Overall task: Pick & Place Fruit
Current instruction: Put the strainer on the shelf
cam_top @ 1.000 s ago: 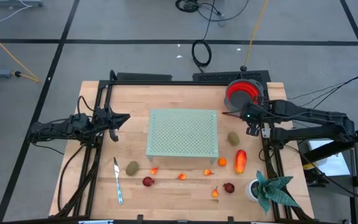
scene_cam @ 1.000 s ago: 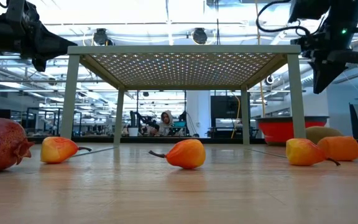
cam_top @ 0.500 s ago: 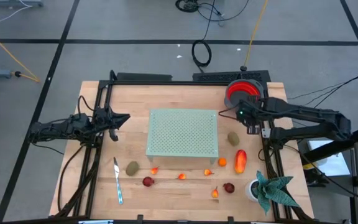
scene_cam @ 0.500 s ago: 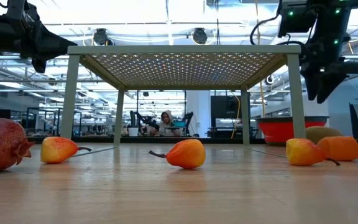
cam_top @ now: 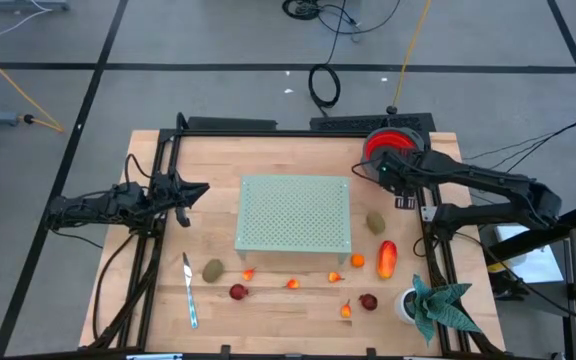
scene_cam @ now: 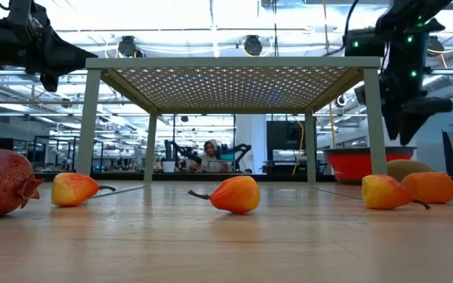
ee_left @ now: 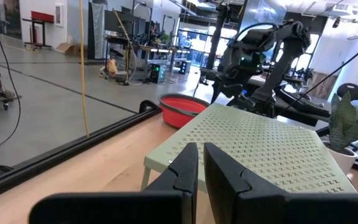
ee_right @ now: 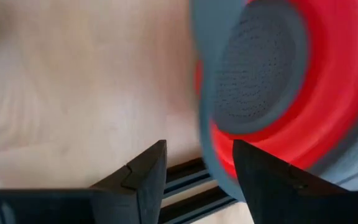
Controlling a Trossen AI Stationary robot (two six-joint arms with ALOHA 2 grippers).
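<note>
Right jaws: the right gripper [cam_top: 386,172] hangs over the near rim of the red bowl [cam_top: 392,146]; its fingers [ee_right: 143,171] stand apart with nothing between them.
Left jaws: the left gripper [cam_top: 197,191] waits off the left side of the green perforated stand [cam_top: 295,214], jaws together, empty.
Fruit: none is held. The nearest kiwi [cam_top: 375,222] and the red-orange piece [cam_top: 386,258] lie on the counter [cam_top: 268,310] well below and in front of the right jaws; a second kiwi [cam_top: 212,269], the dark red rounds [cam_top: 237,292] and the small orange pieces [cam_top: 292,283] lie further off still.
Bowl contents: cannot tell from above; the wrist view shows only the grey perforated floor.
Risk 1: the right jaws sit close over the rim; a low swing back toward the fruit could clip the bowl and shove it.
Risk 2: the kiwi is rounded and lies beside the stand's leg; an off-centre close could squirt it under the stand.
Risk 3: the plant [cam_top: 438,303] stands near the outer fruit; the forearm could brush it.
</note>
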